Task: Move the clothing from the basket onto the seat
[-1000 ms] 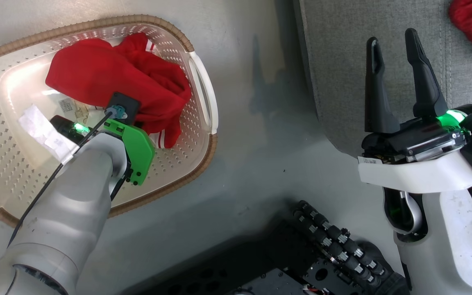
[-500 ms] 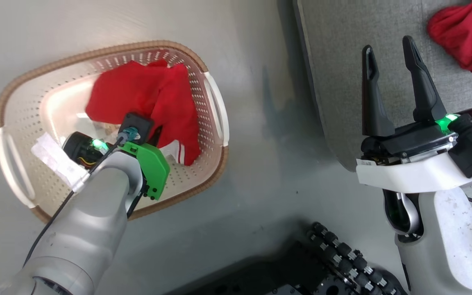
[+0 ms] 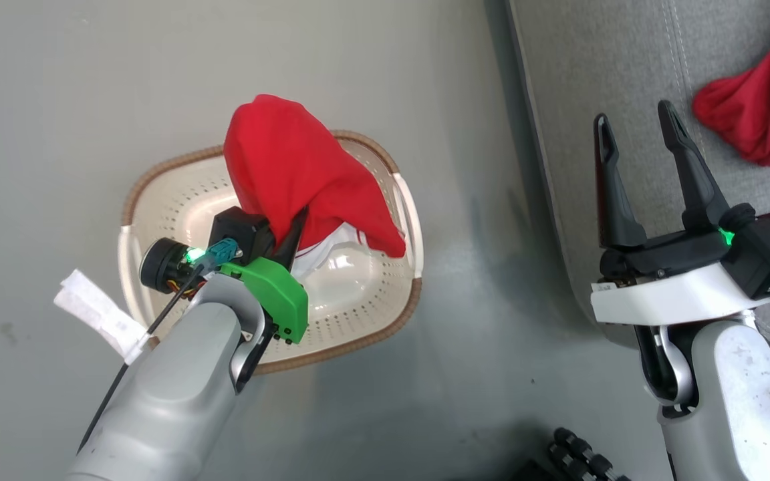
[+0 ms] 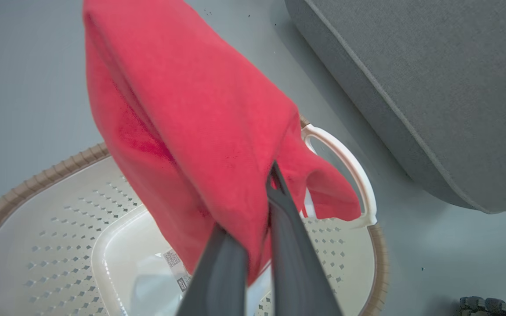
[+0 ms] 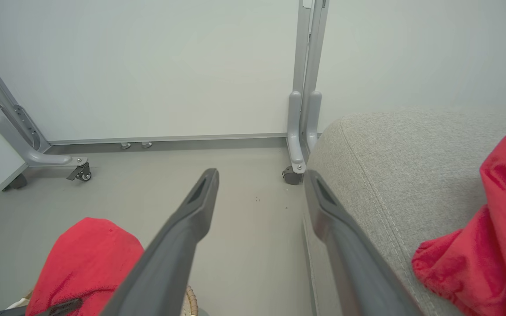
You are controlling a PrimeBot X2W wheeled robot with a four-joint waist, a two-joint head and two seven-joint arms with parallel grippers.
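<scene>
Plain grey floor [image 3: 91, 100], with the basket [image 3: 171, 167] near the seat's [image 3: 599, 80] edge. Left end effector [image 3: 295, 230] is clamped tight on one red garment [image 3: 291, 160], which hangs over the basket. The other garment [image 3: 759, 120] lies on the seat, well in from that edge. Right end effector [image 3: 633, 113] is spread wide and empty. Looks like mid-transfer to me. Next up, I'd guess: lift it up and away from the cushion, still held.

The left arm [image 3: 171, 401], grey and rounded, reaches forward from the lower left, with a green bracket [image 3: 278, 300] at its wrist. The left end effector [image 3: 293, 230] has both dark fingers pinched together on a fold of a red garment [image 3: 291, 160]. The right arm [image 3: 726, 394], pale, rises at the lower right. The right end effector [image 3: 632, 117] points forward, its two long fingers spread wide apart and holding nothing.
</scene>
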